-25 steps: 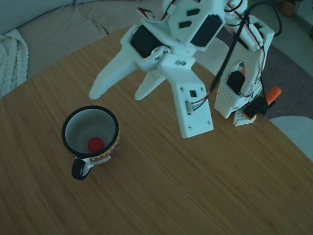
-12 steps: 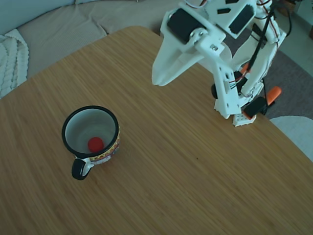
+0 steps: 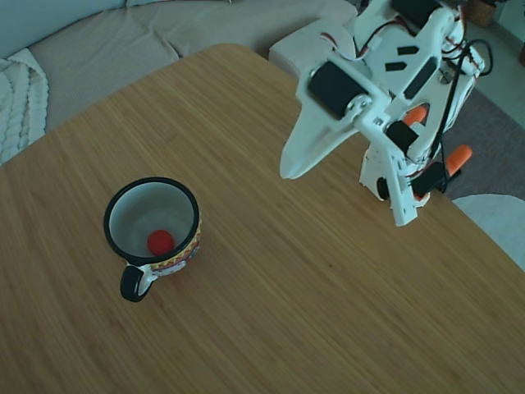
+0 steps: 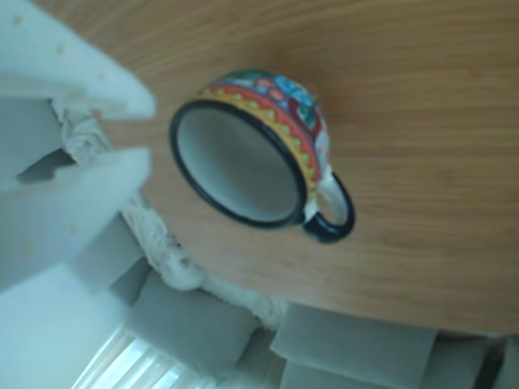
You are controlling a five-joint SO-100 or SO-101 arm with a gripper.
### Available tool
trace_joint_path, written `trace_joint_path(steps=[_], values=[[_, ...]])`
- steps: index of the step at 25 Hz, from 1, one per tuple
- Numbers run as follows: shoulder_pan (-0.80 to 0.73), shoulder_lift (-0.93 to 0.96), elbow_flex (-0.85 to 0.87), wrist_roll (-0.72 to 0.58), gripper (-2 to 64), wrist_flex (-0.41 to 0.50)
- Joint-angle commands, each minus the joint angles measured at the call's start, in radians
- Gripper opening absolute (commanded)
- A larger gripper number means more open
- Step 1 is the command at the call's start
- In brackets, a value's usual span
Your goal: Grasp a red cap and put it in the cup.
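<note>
The red cap [image 3: 160, 241] lies flat on the bottom of the cup [image 3: 191, 246], a white mug with a black rim that stands upright at the left of the wooden table in the fixed view. My gripper [image 3: 289, 171] hangs far to the right of it, above the table near the arm's base, fingers drawn together with nothing between them. In the other view the cup [image 4: 280, 113] shows its patterned band and black handle, and its wall hides the cap. There the gripper [image 4: 152, 130] enters from the left with only a thin slit between its white fingers.
The arm's white base [image 3: 385, 176] with an orange part [image 3: 459, 154] stands at the table's right edge. A grey sofa [image 3: 98, 41] and a knitted blanket [image 3: 16, 98] lie beyond the rounded far edge. A pale object [image 3: 496, 222] sits off the table at right.
The arm has pulled back to the right, away from the cup, and folded towards its base. Its fingers, spread wide a second ago, have come together. The cap stays in the cup.
</note>
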Motion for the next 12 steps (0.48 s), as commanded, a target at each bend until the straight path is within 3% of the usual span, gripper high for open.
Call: trace_joint_path(steps=[1, 9, 12], values=[[-0.005, 0.078, 0.112, 0.005, -0.1, -0.081], [-0.002, 0.238, 0.417, 0.006, 0.0, -0.253], [0.011, 0.311, 0.512, 0.074, 0.0, -0.288]])
